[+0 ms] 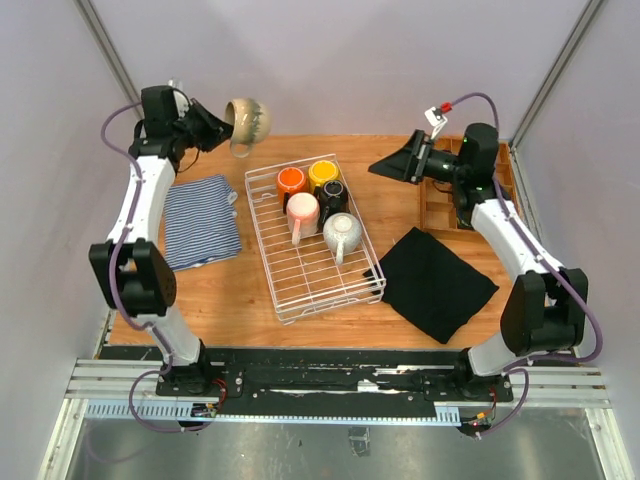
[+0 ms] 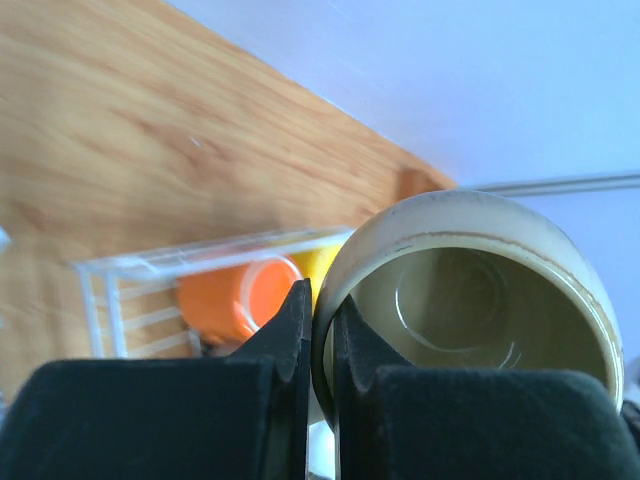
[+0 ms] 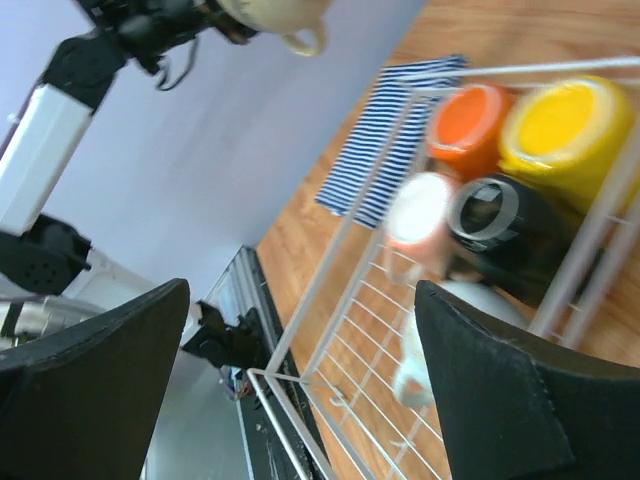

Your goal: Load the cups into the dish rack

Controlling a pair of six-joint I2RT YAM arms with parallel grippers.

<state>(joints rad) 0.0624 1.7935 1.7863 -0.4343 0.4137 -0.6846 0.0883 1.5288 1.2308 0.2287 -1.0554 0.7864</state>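
My left gripper (image 1: 222, 125) is shut on the rim of the beige stoneware mug (image 1: 248, 122) and holds it high in the air, behind the far left corner of the white wire dish rack (image 1: 322, 290). In the left wrist view the fingers (image 2: 295, 330) pinch the mug's wall (image 2: 480, 300). In the rack lie the orange (image 1: 291, 181), yellow (image 1: 323, 173), black (image 1: 333, 195), pale pink (image 1: 302, 213) and whitish-grey (image 1: 342, 234) mugs. My right gripper (image 1: 388, 166) is open and empty, raised right of the rack.
A blue-striped cloth (image 1: 200, 220) lies left of the rack, under my left arm. A black cloth (image 1: 435, 282) lies right of the rack. A brown wooden compartment tray (image 1: 445, 200) stands at the back right, below my right arm.
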